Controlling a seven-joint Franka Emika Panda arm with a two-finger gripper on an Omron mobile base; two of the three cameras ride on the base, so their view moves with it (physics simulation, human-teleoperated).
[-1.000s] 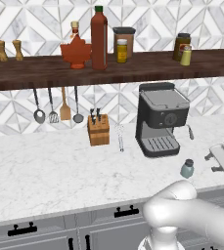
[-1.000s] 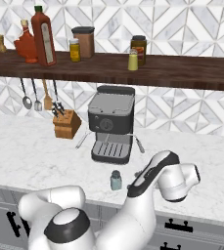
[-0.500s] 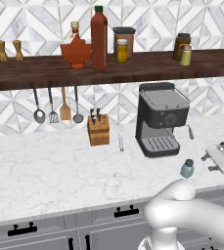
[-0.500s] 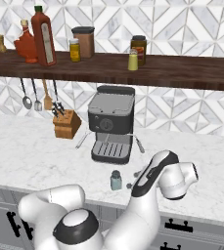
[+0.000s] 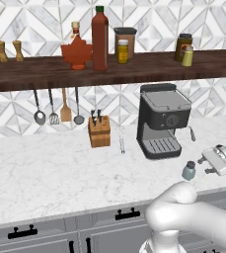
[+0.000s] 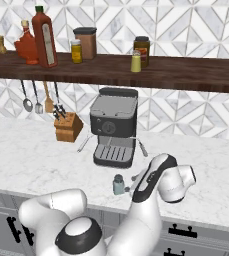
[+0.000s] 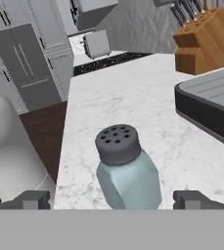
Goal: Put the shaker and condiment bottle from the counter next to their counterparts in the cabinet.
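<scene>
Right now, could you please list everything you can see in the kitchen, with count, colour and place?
shaker: one, pale blue-grey, dark cap, on the counter just ahead of the open fingers
condiment bottle: one, dark red, green cap, on the cabinet shelf
maple-leaf bottle: one, red, cork top, left of it
yellow-green shaker: one, shelf right
jars: three, brown and yellow, on the shelf
wooden mills: two, tan, shelf left
coffee machine: one, dark grey, counter
knife block: one, wooden, left of the machine
utensils: four, hanging under the shelf
arm: one, white
fingers: two, dark, just short of the shaker
</scene>
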